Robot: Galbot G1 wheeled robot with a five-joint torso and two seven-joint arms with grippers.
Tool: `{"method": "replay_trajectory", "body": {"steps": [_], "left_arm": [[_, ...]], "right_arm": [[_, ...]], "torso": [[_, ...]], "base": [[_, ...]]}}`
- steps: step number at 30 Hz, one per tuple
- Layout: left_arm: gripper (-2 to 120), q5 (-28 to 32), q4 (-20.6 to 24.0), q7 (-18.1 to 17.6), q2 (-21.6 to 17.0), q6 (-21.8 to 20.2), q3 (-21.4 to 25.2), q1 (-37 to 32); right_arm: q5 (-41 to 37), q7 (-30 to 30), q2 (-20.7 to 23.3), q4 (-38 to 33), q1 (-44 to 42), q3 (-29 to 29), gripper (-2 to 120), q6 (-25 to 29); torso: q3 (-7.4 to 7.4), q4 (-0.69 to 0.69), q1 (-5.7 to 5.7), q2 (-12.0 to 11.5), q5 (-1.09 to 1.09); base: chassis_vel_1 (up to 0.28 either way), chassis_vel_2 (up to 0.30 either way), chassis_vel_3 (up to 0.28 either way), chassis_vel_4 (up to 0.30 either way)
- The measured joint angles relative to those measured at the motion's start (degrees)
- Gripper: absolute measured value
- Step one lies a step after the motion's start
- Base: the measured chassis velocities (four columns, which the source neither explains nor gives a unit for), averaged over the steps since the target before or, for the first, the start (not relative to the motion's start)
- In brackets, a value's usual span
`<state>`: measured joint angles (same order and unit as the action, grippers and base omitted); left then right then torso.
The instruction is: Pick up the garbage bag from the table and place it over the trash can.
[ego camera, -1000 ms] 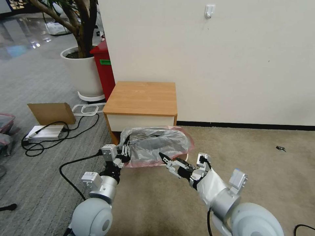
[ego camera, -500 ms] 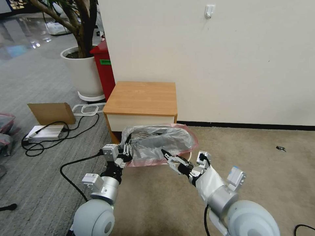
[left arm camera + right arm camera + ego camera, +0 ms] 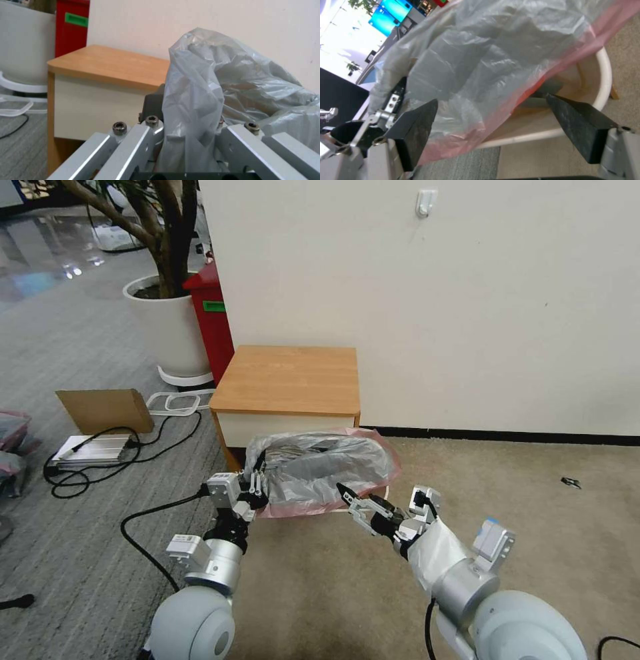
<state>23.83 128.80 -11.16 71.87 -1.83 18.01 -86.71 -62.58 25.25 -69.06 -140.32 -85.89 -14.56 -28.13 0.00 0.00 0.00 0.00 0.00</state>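
The bag (image 3: 317, 473), pinched at its left edge by the left end effector (image 3: 255, 492), drapes the can (image 3: 603, 82); the right end effector (image 3: 348, 499), gaping, must probably grab its pink rim.

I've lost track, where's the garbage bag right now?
Head view: the garbage bag drapes over the trash can, before the table, gripped by the left gripper.

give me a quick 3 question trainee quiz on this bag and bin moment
1. True or false: the garbage bag lies on the table.
2. Which gripper is shut on the bag?
A. left gripper
B. right gripper
C. both
3. Fill in: the right gripper's jaws stand ___ beside the bag's pink rim, above the trash can.

Key: 1 false, it is held over the bin in front of the table; 2 A; 3 open.
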Motion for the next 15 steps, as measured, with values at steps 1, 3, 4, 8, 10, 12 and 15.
{"method": "replay_trajectory", "body": {"steps": [1,3,4,8,10,12,15], "left_arm": [[11,0.0,0.0,0.1,0.0,0.1,0.0,0.0],[11,0.0,0.1,0.4,0.0,0.2,-0.1,0.0],[11,0.0,0.2,0.6,0.0,0.4,-0.2,0.0],[11,0.2,0.4,1.0,0.1,0.6,-0.5,-0.3],[11,1.1,0.5,1.1,0.1,0.6,-0.7,-0.4],[11,2.3,0.6,1.0,0.1,0.5,-0.7,-0.4],[11,3.6,0.7,0.8,0.2,0.1,-0.7,-0.4]], "right_arm": [[0.0,0.0,-0.1,0.1,0.1,0.0,85,0.0],[0.0,0.1,-0.3,0.4,0.3,0.0,85,0.0],[0.0,0.1,-0.5,0.6,0.5,0.1,85,0.1],[0.1,0.1,-1.1,1.3,1.3,0.5,84,0.8],[0.2,0.1,-1.7,1.5,1.6,0.6,84,1.3],[0.2,0.0,-2.1,1.8,1.8,0.7,84,1.6],[0.3,-0.1,-2.3,2.1,1.9,0.7,84,2.0]], "torso": [[0.00,0.00,0.00,0.0,0.00],[0.00,0.00,0.00,0.0,0.00],[0.00,0.00,0.00,0.0,0.00],[0.00,0.00,0.00,0.0,0.00],[0.00,0.00,0.00,0.0,0.00],[0.00,0.00,0.00,0.0,0.00],[0.00,0.00,0.00,0.0,0.00]], "base": [[0.000,0.000,0.000,0.000],[0.000,0.000,0.000,0.000],[0.000,0.000,0.000,0.000],[0.000,0.000,0.000,0.000],[0.000,0.000,0.000,0.000],[0.000,0.000,0.000,0.000],[0.000,0.000,0.000,0.000]]}}
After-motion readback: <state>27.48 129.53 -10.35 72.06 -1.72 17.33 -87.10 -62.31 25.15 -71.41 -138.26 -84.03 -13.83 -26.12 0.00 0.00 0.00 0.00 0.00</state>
